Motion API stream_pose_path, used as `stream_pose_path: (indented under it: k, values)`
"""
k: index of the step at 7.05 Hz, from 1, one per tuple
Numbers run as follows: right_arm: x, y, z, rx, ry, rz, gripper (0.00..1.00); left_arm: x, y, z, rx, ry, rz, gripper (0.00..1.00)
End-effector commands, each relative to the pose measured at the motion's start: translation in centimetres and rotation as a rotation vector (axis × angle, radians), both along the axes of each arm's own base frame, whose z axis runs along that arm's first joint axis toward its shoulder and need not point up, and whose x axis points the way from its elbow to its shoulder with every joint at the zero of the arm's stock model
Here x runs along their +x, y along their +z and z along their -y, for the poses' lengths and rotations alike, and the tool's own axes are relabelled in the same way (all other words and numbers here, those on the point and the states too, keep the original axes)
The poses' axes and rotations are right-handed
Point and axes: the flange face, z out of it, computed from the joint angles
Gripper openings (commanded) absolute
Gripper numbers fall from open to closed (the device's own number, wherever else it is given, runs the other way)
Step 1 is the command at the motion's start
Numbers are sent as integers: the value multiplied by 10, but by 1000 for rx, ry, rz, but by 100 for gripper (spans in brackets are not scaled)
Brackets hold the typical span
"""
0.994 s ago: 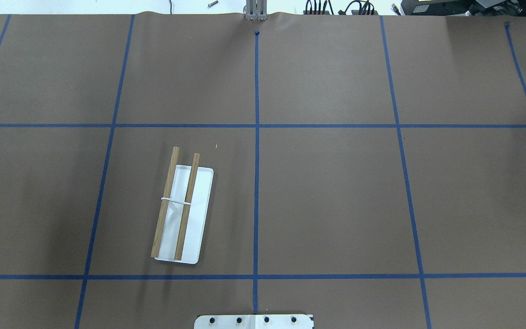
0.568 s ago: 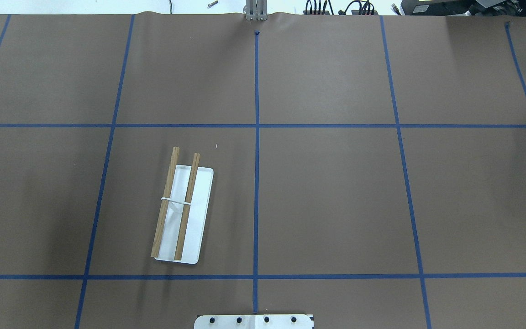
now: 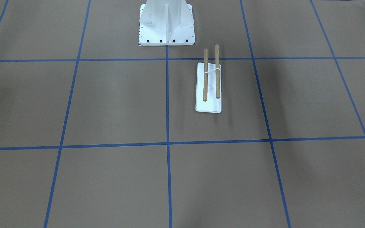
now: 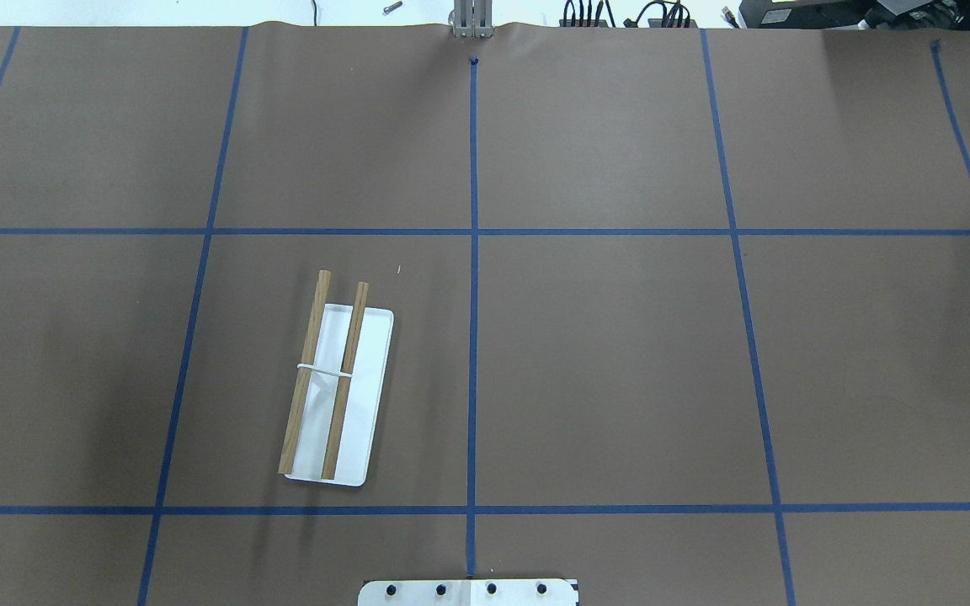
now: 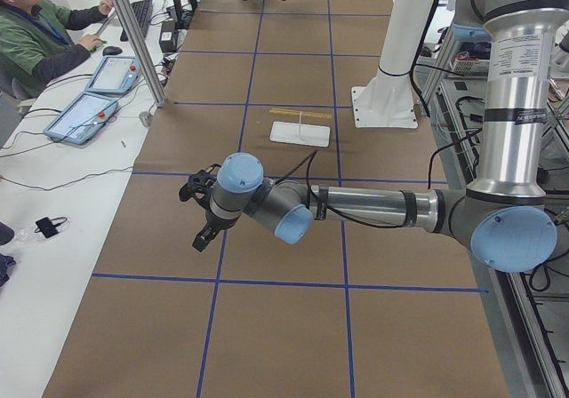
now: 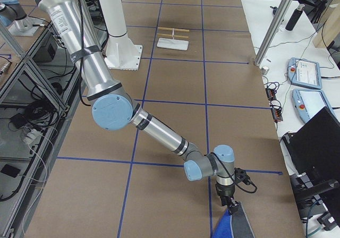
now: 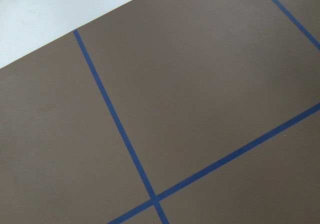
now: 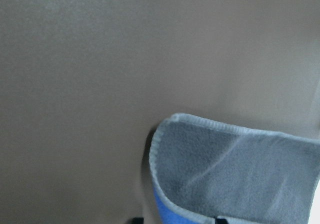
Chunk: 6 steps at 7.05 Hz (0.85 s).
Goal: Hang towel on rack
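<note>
The rack (image 4: 333, 387) stands on the brown table on my left side, with two wooden dowels over a white base; it also shows in the front view (image 3: 208, 85) and both side views (image 5: 300, 127) (image 6: 172, 39). The blue towel (image 6: 231, 224) is at the table's far right end, pulled up into a peak under my right gripper (image 6: 227, 203). The right wrist view shows its grey underside folded over the blue face (image 8: 235, 174), close between the fingers. My left gripper (image 5: 201, 238) hovers over bare table far left; it is open.
The white bolted pedestal (image 3: 166, 22) stands at the robot's edge, near the rack. An aluminium post (image 5: 138, 43), tablets (image 5: 89, 114) and a seated operator (image 5: 36, 34) are beyond the table's far side. Blue tape lines grid the brown paper.
</note>
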Motion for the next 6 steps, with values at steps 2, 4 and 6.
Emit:
stream_pose_path:
  k: [2, 4, 6]
  values:
    - [3, 4, -1, -6, -20, -9, 57, 0, 4, 1, -8, -1, 0, 98]
    - [0, 4, 5, -15, -21, -22, 57, 0, 4, 1, -8, -1, 0, 98]
    - [-1, 1, 14, -22, -19, -37, 57, 0, 4, 1, -8, 1, 0, 98]
